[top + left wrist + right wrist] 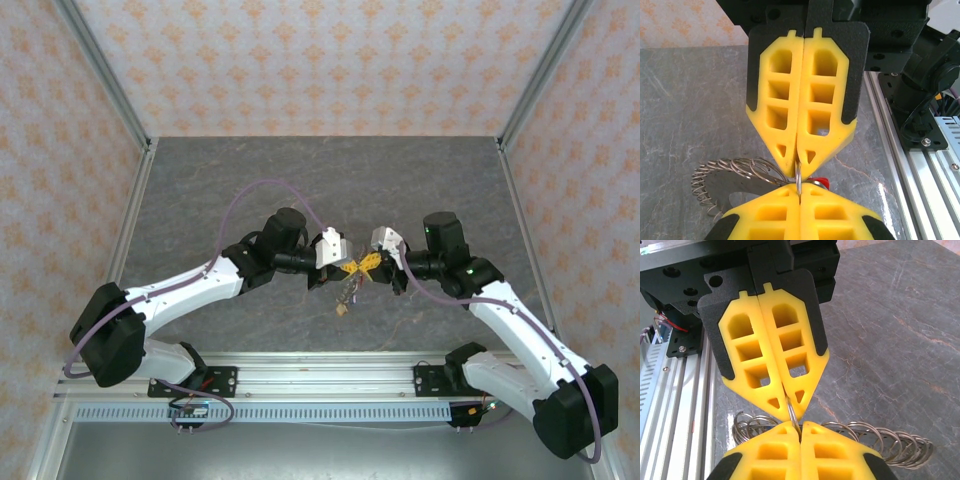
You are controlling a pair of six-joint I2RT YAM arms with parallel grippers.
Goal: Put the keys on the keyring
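Note:
My left gripper (pixel 351 266) and right gripper (pixel 372 264) meet tip to tip above the middle of the table. Both are shut on a thin loop of the keyring (pixel 798 174), held edge-on between the two pairs of yellow fingertips. In the left wrist view my left gripper (pixel 799 188) is at the bottom and the right gripper (pixel 799 167) faces it from above. The ring's coil-like wire (pixel 735 169) spreads out to the left, and a red key head (pixel 821 181) peeks out behind the tips. In the right wrist view the coil (pixel 885 440) fans out on both sides. Keys (pixel 346 294) dangle below the grippers.
The grey stone-patterned table (pixel 300 190) lies under both arms. The aluminium rail (pixel 330 365) with the arm bases runs along the near edge. Patterned walls (pixel 330 60) close in the back and sides.

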